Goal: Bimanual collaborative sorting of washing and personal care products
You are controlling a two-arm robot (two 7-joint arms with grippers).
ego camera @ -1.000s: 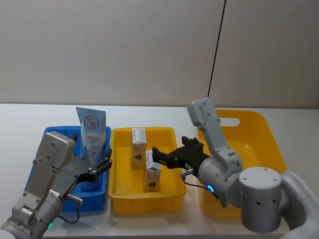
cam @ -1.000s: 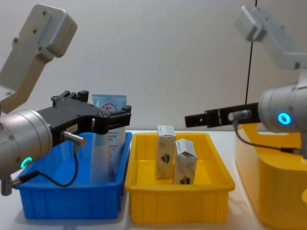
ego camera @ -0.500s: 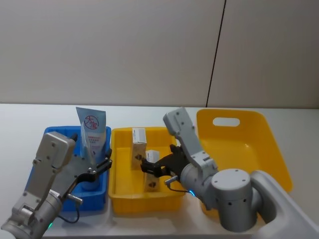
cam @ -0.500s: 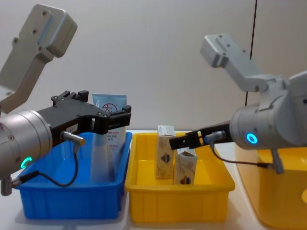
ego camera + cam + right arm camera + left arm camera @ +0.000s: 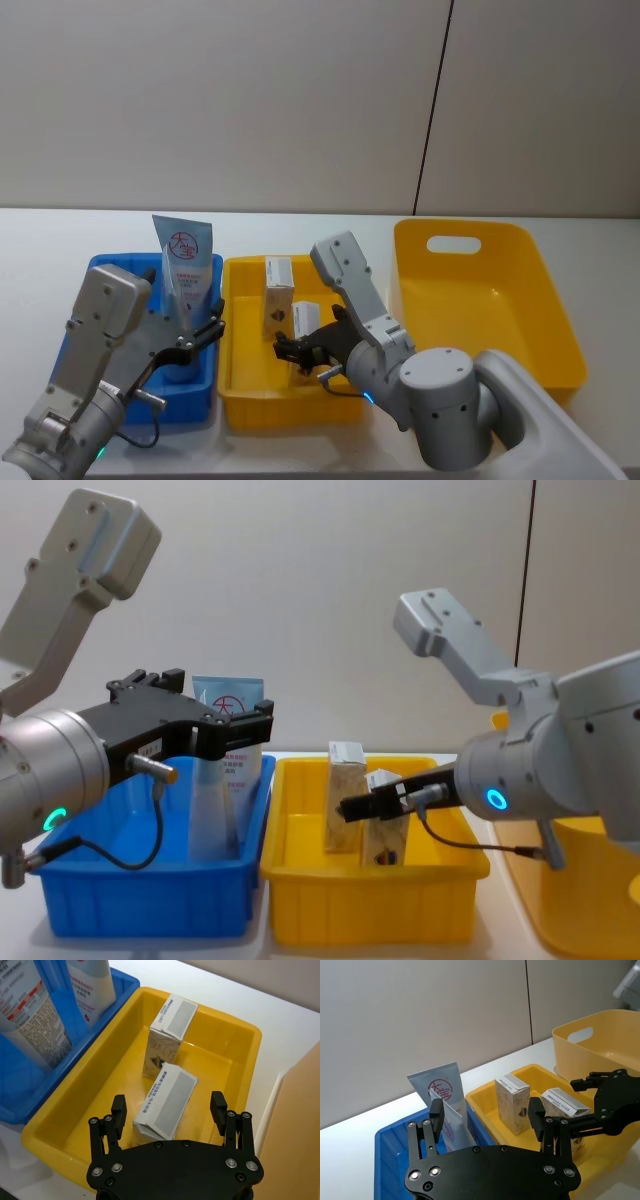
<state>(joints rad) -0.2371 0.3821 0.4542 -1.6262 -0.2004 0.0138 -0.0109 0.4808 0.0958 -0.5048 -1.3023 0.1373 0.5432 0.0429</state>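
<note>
Two cream cartons stand in the yellow tray [image 5: 240, 400]: the far carton [image 5: 167, 1030] [image 5: 277, 295] and the near carton [image 5: 167, 1102] [image 5: 385, 835]. My right gripper [image 5: 168, 1106] [image 5: 290, 345] hovers open just above the near carton, one finger on each side, not touching it. A pale blue tube [image 5: 185, 255] [image 5: 228, 705] stands upright in the blue tray [image 5: 100, 270], with a second tube leaning in front of it. My left gripper [image 5: 486, 1115] [image 5: 255, 725] stays open over the blue tray, close beside the tubes and holding nothing.
A large yellow handled basket [image 5: 480, 300] [image 5: 600, 1045] stands to the right of the yellow tray. The three containers sit side by side near the front edge of the white table [image 5: 40, 240], with a plain wall behind.
My right arm has swung left from beside the basket to over the yellow tray and come down toward the near carton. The left arm and the tubes have not moved.
</note>
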